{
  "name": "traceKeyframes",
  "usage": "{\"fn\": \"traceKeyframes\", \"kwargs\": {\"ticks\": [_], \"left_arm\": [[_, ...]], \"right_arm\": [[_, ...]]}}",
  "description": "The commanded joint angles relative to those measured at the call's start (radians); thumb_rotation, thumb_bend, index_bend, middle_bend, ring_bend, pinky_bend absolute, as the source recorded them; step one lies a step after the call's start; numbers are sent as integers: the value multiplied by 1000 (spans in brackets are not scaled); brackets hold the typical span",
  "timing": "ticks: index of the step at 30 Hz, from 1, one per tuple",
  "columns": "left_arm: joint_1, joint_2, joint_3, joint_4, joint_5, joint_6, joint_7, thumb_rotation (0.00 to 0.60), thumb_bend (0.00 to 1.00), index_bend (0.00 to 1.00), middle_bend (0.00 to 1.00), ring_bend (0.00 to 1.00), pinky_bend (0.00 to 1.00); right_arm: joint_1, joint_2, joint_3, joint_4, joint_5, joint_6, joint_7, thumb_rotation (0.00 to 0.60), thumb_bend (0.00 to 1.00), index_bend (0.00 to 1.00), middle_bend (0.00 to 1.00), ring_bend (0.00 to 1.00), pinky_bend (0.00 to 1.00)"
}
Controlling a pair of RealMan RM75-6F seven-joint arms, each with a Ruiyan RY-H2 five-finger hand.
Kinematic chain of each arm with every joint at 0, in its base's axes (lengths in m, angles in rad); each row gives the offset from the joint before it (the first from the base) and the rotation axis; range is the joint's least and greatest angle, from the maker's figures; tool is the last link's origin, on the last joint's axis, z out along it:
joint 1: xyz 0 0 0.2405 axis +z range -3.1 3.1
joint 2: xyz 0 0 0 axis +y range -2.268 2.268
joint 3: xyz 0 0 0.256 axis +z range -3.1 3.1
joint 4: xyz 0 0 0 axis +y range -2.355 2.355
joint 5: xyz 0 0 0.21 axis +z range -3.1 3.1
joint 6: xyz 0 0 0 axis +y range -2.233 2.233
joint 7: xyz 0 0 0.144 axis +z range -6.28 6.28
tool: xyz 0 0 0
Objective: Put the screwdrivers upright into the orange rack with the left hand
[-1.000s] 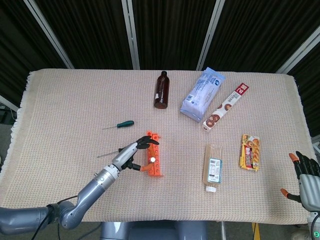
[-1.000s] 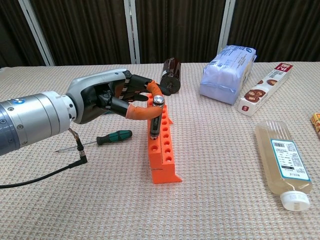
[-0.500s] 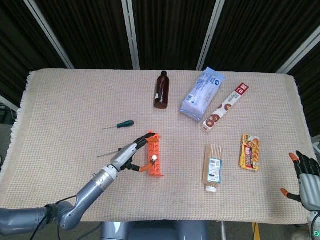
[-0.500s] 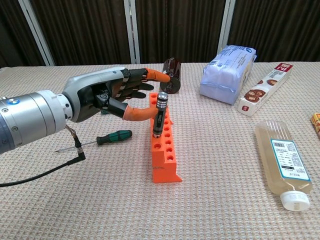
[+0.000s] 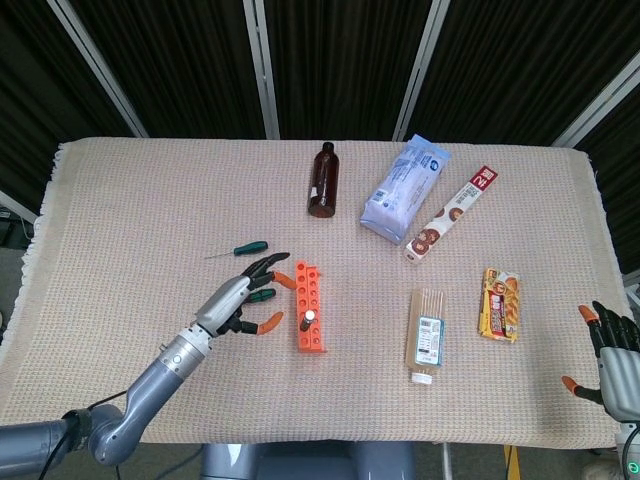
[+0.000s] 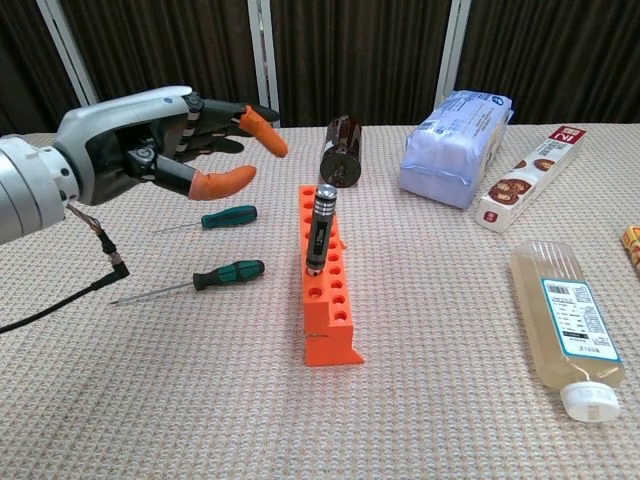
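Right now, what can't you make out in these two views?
- Nearer screwdriver: in the head view the left hand partly covers it; only the chest view shows it whole.
- Right hand: head view only, cut off by the frame's corner; absent from the chest view.
- Snack packet: print too small to read; chest view's right edge cuts it.
- Bottle label: text too small.

This looks like a robot test lab rather than a home. A table [image 5: 130, 190] draped in beige woven cloth fills the middle of the head view, black curtains [image 5: 340, 60] with pale metal uprights [image 5: 262, 65] close off the top, and an odd mix of snacks, bottles and tools lies scattered (staged, not lived-in).
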Motion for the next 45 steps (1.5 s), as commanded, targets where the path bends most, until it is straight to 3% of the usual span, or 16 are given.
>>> {"fn": "traceKeyframes", "kwargs": {"ticks": [1,5,9,12,19,27,35,45], "left_arm": [[18,45,6,41,-59,30,141,600,567,435,64,0,0],[12,44,4,99,-133,54,309,600,553,441,73,0,0],[-14,19,3,159,-220,46,460,600,377,439,63,0,0],[-71,-18,13,225,-323,-12,629,600,307,438,49,0,0],[-151,-105,10,261,-485,-6,853,600,278,455,48,0,0],[-210,-178,-1,244,-576,38,986,600,271,454,44,0,0],[-263,-219,24,236,-613,104,1153,600,272,426,3,0,0],[-292,-284,31,292,-664,125,1232,600,241,414,0,0,0]], "right_arm": [[1,-1,0,1,-1,-1,0,600,25,70,0,0,0],[3,-3,-1,-1,-5,-2,-2,600,24,70,0,0,0],[6,-4,-2,-4,-8,-3,-7,600,25,70,0,0,0],[6,-6,-3,-8,-12,-1,-10,600,25,70,0,0,0],[5,-6,-4,-7,-14,1,-6,600,25,70,0,0,0],[6,-5,-5,0,-12,-3,4,600,26,70,0,0,0],[5,-6,-4,8,-8,-4,15,600,24,70,0,0,0],[1,-6,-7,12,-8,-3,22,600,25,72,0,0,0]]}}
